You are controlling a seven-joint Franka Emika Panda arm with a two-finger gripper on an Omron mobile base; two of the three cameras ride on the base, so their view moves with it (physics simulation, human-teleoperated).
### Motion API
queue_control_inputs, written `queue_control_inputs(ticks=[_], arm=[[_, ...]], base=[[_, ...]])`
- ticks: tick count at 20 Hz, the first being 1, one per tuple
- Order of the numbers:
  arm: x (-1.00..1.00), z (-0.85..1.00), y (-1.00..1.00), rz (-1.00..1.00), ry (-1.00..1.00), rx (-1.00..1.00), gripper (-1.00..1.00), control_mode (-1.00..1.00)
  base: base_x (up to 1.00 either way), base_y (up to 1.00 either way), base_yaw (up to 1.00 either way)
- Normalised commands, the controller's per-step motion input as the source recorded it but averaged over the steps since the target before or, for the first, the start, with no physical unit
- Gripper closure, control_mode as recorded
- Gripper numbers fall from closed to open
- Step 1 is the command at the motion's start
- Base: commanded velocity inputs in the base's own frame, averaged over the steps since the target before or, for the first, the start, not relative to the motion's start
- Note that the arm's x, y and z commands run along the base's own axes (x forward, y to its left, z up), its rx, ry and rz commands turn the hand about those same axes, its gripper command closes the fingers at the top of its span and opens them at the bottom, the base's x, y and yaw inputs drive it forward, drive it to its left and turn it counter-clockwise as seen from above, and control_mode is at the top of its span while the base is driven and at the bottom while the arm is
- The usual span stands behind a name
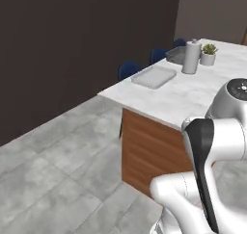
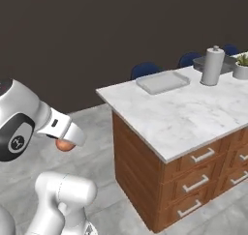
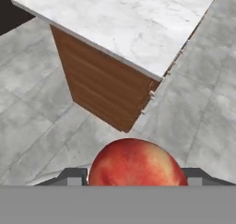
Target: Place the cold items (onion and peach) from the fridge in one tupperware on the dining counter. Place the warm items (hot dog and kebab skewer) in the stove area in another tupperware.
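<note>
**Peach in claw, bound for the tub**

Left base view: a flat tub (image 1: 154, 76) sits near the surface's (image 1: 193, 98) far corner, a towel roll (image 1: 191, 57) and plant (image 1: 209, 55) beyond.

Right base view: the peach (image 2: 64, 145) hangs over the floor, well short of the surface.

Hand view: the claw (image 3: 133, 177) is clamped on the peach. Next, probably carry it across the near edge.

You have open marble surface (image 2: 184, 113) at the near corner. Far side obstacles: flat tupperware (image 2: 162, 81) by the back edge, paper towel roll (image 2: 213, 66) and potted plant (image 2: 240, 67) further right. Grey floor (image 1: 53, 180) alongside the drawers is free.
</note>
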Motion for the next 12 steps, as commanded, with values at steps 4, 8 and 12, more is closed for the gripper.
queue_control_inputs(ticks=[4, 8, 12], arm=[[0.00, 0.00, 0.00, 0.00, 0.00, 0.00, 1.00, 1.00], [0.00, 0.00, 0.00, 0.00, 0.00, 0.00, 1.00, 1.00], [0.00, 0.00, 0.00, 0.00, 0.00, 0.00, 1.00, 1.00]], base=[[0.69, 1.00, -0.49], [0.68, 1.00, -0.49], [0.68, 1.00, -0.49]])
